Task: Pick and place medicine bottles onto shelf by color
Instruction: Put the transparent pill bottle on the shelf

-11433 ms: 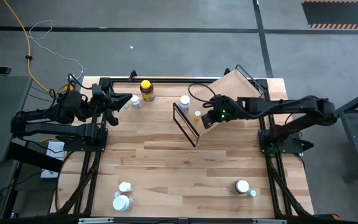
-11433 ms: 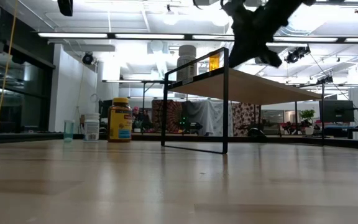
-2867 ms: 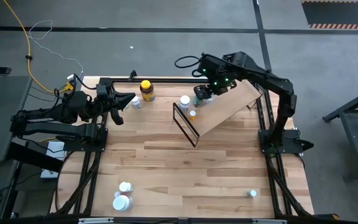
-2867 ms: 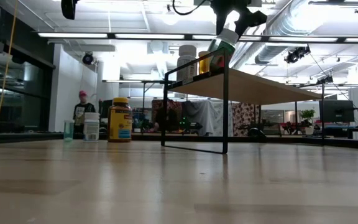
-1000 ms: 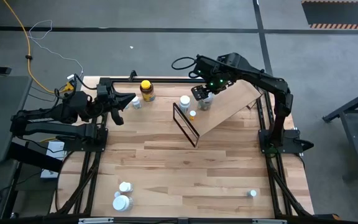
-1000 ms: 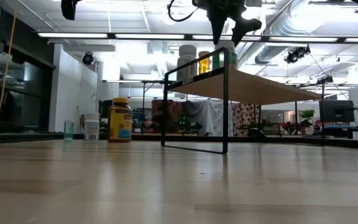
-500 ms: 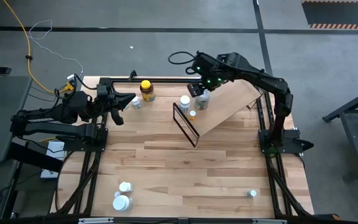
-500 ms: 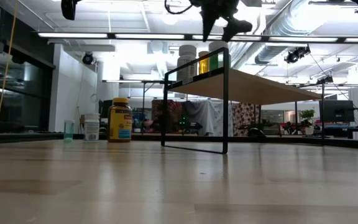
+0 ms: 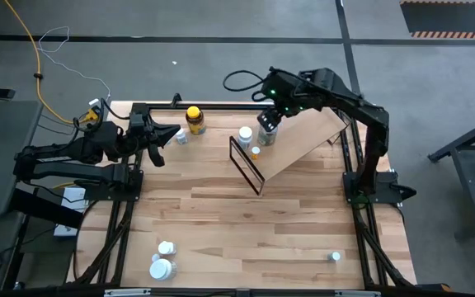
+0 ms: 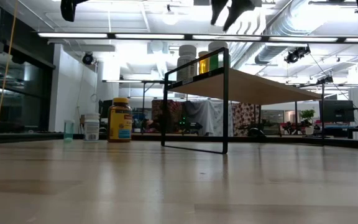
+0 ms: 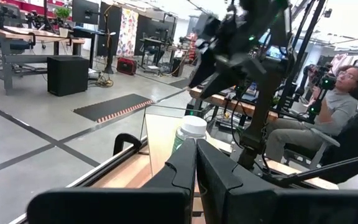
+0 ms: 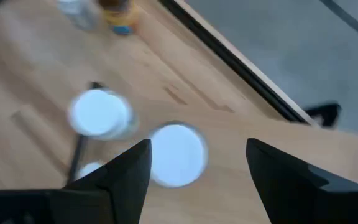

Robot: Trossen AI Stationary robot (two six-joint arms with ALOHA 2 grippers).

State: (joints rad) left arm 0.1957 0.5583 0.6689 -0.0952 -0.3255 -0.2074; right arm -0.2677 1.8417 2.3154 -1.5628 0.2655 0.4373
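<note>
Butcher-block planks make up the tabletop [image 9: 246,223], ringed by grey floor in the overhead view. On it stands the large light-wood board shelf with thin black wire frame ends [image 9: 299,144], set at an angle near the far edge. Three bottles sit on the shelf's end: a tall white-capped one [image 10: 187,62], a small amber one [image 10: 204,63] and a greenish white-capped one [image 10: 215,56]. The right gripper [image 9: 274,113] hangs just above that last bottle, its dark fingers [image 12: 129,169] spread wide and empty; the low view cuts most of it off at the top. The left gripper [image 9: 168,132] waits at the far left corner, fingers [image 11: 182,168] pressed together, holding nothing. A yellow-capped amber bottle [image 9: 194,120] and a small white bottle [image 9: 180,136] stand beside it. Two white-capped bottles [image 9: 163,260] sit near the front left, and a tiny one [image 9: 335,257] at the front right, too small to make out.
</note>
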